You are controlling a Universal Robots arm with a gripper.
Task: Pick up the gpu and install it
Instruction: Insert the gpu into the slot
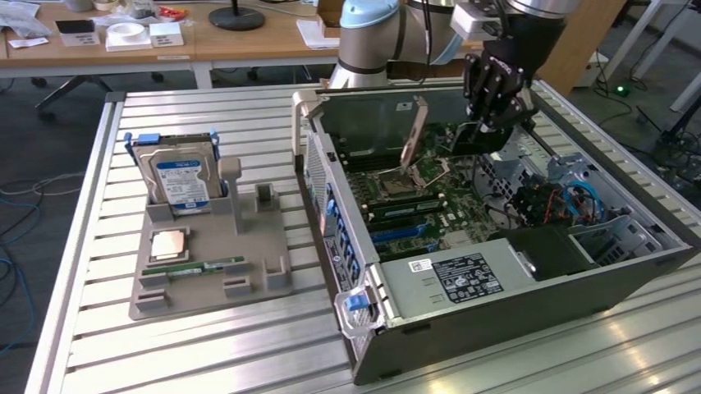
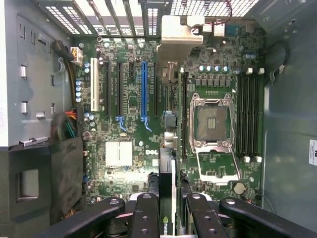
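The end effector [image 1: 490, 121] is gripping the gpu [image 2: 167, 183] edge-on between its fingers [image 2: 144, 210]. It is holding the card inside the open computer case [image 1: 613, 271], over the green motherboard [image 2: 129, 114]. The card is hanging near the expansion slots, with the blue slot [image 2: 144, 89] close to its line. On the worktop [image 1: 219, 353], toward the exterior view's left, a grey tray [image 1: 208, 287] is carrying an upright hard drive [image 1: 180, 180] and a memory stick [image 1: 197, 267].

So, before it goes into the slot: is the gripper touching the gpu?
Touching. The wrist view shows the gpu edge-on, pinched between the fingers of the gripper, which press against both its faces.
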